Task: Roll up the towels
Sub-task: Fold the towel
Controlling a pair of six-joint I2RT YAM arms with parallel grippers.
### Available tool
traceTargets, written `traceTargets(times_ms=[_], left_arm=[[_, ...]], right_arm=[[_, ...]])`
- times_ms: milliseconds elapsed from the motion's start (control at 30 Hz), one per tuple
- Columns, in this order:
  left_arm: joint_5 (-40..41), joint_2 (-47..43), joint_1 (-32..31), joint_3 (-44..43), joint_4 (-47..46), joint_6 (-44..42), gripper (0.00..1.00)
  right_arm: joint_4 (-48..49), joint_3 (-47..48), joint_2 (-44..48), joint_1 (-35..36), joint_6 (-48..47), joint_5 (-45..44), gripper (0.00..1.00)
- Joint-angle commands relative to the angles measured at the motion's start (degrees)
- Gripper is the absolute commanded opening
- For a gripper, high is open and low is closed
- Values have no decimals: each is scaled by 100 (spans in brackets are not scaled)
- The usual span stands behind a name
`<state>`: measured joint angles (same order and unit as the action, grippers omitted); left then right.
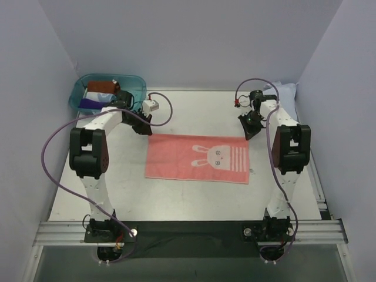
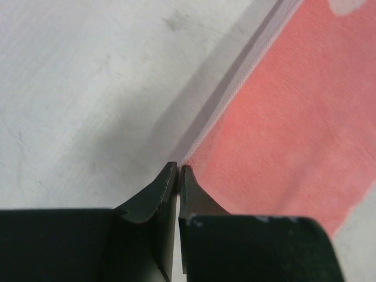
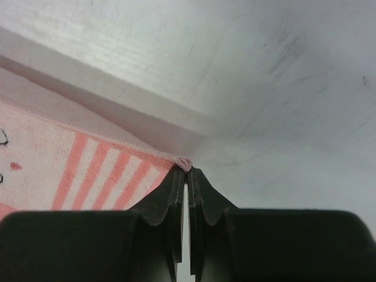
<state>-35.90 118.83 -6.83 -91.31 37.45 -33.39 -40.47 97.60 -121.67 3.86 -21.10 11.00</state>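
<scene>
Pink cloth first: the pink towel [image 1: 176,160] lies spread flat on the table [image 1: 194,108]. At its far right corner we see the right gripper [image 3: 187,171] pinching a nub of the hem. At its far left corner the left gripper [image 2: 178,169] is pressed together on the edge; whether cloth sits between, we cannot tell. Beyond that corner stands the teal tub [image 1: 78,98].

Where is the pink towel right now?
In the top view the pink towel lies spread flat mid-table; the left gripper and the right gripper are each closed at one of its far corners.
</scene>
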Motion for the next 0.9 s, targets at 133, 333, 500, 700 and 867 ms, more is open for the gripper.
traceTargets(times_ms=[133,333,500,700,867], left_arm=[[-400,-1730,112,1421,183,-1117,0],[-383,-2381,112,2406,307,-1636,0],[-418,-2785,112,3003,412,-1838,0],[-365,-2725,103,3365,465,-1961,0],[-233,-2058,112,3102,307,-1505,0]], right_arm=[[-321,-1058,1373,-43,-395,279,0],[-330,-1831,2014,1,-421,437,0],[-339,-2735,2630,308,-360,481,0],[-243,-3247,2535,537,-166,447,0],[-67,-2844,1647,476,80,104,0]])
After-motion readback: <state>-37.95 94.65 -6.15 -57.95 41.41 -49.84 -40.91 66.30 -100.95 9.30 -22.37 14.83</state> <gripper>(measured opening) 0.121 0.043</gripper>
